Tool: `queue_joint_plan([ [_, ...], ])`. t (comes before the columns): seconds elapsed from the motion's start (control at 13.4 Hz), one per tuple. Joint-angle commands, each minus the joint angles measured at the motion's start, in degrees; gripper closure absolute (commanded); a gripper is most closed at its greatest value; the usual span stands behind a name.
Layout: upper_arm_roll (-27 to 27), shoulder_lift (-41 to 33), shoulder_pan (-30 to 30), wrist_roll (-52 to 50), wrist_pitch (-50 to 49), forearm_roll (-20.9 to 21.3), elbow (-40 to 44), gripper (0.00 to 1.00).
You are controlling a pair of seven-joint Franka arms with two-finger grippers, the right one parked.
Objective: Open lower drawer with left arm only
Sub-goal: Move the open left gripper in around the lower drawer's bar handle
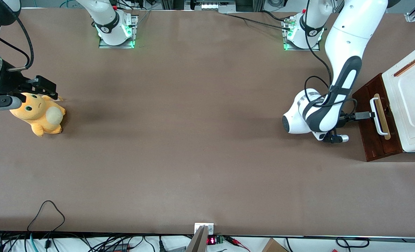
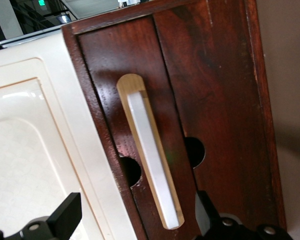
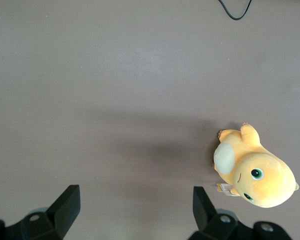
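Glossy dark varnished wood on the lower drawer (image 2: 205, 100) — smooth white handle (image 2: 152, 155), matt brown table (image 1: 179, 140).

the glossy white jointed left arm (image 1: 345, 38) is bent down over the table, its bulbous wrist (image 1: 298, 117) held low. the slim black 2-finger gripper (image 1: 368, 114) is held level, its fingers (image 2: 65, 215) spread apart.
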Motion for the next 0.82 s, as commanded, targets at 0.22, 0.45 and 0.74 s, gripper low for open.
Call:
queue_joint_plan([
  [0.22, 0.05, 2.89, 0.1, -0.9, -1.8, 3.12, 0.43, 0.0],
  [0.45, 0.31, 3.69, 0.89, -0.46, -1.89, 3.57, 0.43, 0.0],
  [0.74, 0.31, 4.13, 3.44, -0.02, -1.11, 4.71, 0.43, 0.0],
])
